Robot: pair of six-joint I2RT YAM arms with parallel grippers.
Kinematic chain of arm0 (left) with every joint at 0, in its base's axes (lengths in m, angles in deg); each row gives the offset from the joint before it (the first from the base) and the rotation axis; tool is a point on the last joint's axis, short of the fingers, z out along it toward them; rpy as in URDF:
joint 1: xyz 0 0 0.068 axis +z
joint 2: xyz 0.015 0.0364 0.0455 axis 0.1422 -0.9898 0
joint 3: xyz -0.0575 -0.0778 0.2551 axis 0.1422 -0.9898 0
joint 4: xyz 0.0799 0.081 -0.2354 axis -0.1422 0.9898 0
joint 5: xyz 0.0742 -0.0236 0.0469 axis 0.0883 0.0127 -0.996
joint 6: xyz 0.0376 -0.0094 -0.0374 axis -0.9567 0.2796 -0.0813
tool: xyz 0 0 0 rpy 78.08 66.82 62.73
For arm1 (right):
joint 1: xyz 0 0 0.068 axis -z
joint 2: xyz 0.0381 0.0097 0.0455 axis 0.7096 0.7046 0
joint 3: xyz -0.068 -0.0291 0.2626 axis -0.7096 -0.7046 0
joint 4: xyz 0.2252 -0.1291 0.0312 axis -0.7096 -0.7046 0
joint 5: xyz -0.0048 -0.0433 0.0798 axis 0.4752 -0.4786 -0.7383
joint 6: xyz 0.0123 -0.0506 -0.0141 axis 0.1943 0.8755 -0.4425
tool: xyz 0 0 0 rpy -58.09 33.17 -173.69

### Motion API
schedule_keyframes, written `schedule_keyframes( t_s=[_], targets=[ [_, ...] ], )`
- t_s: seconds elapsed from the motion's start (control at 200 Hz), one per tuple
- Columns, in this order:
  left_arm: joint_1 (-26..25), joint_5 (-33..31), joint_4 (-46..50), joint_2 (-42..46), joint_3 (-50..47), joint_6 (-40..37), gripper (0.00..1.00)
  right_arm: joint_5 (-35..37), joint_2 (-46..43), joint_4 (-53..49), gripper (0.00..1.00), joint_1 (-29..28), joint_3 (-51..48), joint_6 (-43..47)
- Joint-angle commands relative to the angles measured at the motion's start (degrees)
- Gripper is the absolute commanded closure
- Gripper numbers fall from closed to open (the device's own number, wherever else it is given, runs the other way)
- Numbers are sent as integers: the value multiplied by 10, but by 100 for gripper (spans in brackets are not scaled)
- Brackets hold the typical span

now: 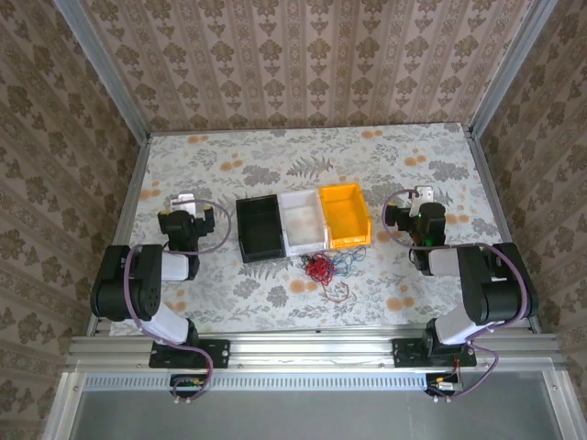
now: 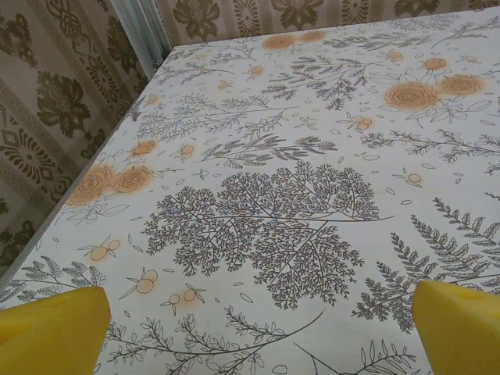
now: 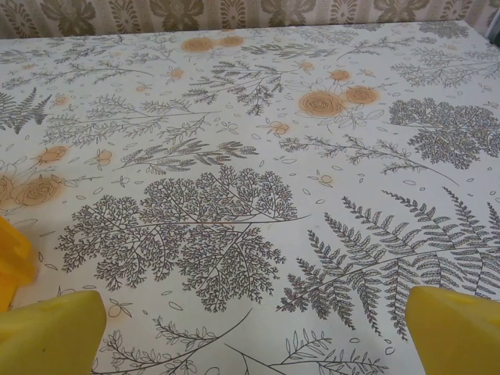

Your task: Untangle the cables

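Top view: three bins are sitting in a row at frame centre, side against side. The black bin (image 1: 260, 229) is on the left, the white bin (image 1: 303, 222) in the middle and the yellow bin (image 1: 344, 216) on the right. Each bin's floor is showing in its own colour.

The cables (image 1: 323, 269) are lying in one knot on the table (image 1: 413, 156), outside the bins, just below the white and yellow ones. Whether the knot is touching a bin wall, I cannot tell.
- One red cable (image 1: 318, 267) is bunching at the knot's left.
- One blue cable (image 1: 347, 259) is looping toward the right.
- One red cable (image 1: 337, 291) end is trailing toward the bottom of the frame.

Two arms, two grippers. The left gripper (image 1: 183, 203) is sitting at frame left, well apart from the black bin. The right gripper (image 1: 422, 197) is sitting at frame right, near the yellow bin but apart from it.

The top view is giving the bins and the knot; the wrist views are giving the finger spacing.
- Left wrist view: two yellow fingertips (image 2: 51, 328) are sitting in the lower corners. The left gripper (image 2: 258, 336) is holding its jaws wide apart over floral cloth.
- Right wrist view: the two fingertips (image 3: 457, 328) are sitting the same way. The right gripper (image 3: 254, 336) is holding its jaws wide apart, gripping nothing.
- A yellow shape (image 3: 9, 266) is also showing at the left edge of the right wrist view. I cannot tell what it is.
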Motion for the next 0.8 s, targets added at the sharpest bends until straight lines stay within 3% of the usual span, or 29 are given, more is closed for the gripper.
schedule_keyframes(
  t_s=[0.0,0.795],
  targets=[
    [-7,4,-20,2,5,-13,0,-14,1,11,0,2,4,-2],
    [-16,-2,-33,1,0,-22,0,-14,1,11,0,2,4,-2]
  ],
)
